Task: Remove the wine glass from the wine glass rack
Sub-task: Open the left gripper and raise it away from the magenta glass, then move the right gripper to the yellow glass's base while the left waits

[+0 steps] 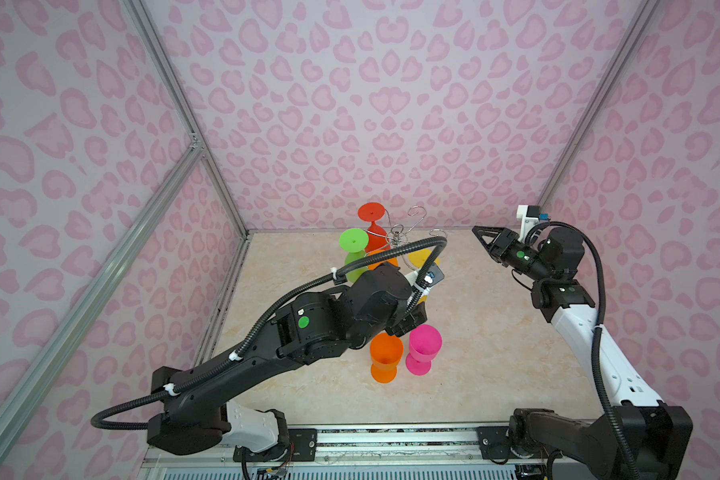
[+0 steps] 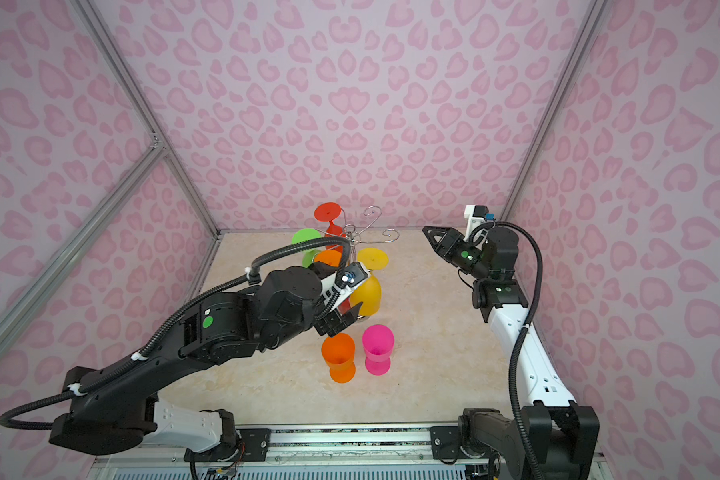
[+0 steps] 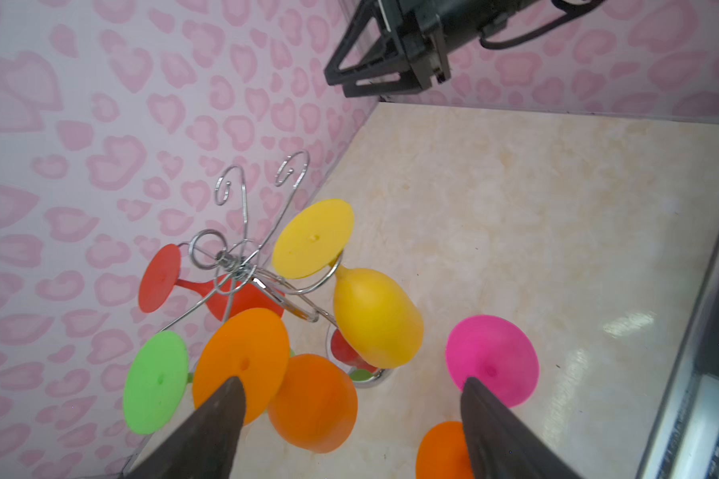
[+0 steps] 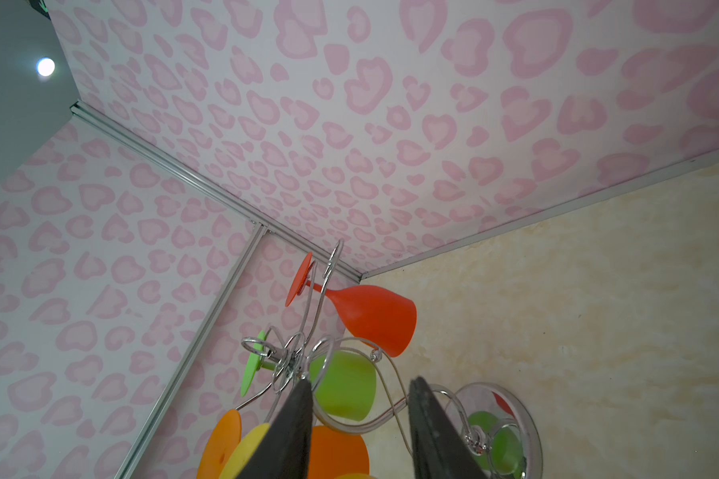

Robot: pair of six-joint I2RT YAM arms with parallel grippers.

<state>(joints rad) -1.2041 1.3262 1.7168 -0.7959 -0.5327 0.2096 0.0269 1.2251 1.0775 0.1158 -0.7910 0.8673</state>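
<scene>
Left wrist view: the left gripper (image 3: 351,383) has its fingers (image 3: 221,419) spread wide, nothing pinched btw them. Just past the tips stands the wine glass rack (image 3: 229,263): shiny chrome wire, thin pole, curled hook arms fanning from a hub w/ a small ring on top, round mirrored base mostly hidden behind the bowls. Four hooks carry glasses upside down by the foot. The hanging orange glass (image 3: 312,402) is nearest, its bowl in the gap btw the fingers and its foot overlapped by one fingertip. The green glass (image 3: 154,381) sits outside that finger, the red glass (image 3: 158,278) further beyond, the yellow glass (image 3: 374,319) beyond the gap. Off the rack, upright on the table (image 3: 536,207): the pink glass (image 3: 492,356) at the other fingertip, and the standing orange glass (image 3: 441,450) just inside that finger, nearer the palm. Tip and pink glass overlap in the pic; touching or not, can't tell. Right wrist view: the right gripper (image 4: 362,381) has its fingers (image 4: 295,427) part-way apart, gripping nothing. Thru the gap show the green bowl and a looping chrome arm, w/ the base beyond one finger mirroring green and red. In both top views this gripper (image 1: 476,229) hangs well apart from the rack (image 1: 398,237), tips pointing toward it.
</scene>
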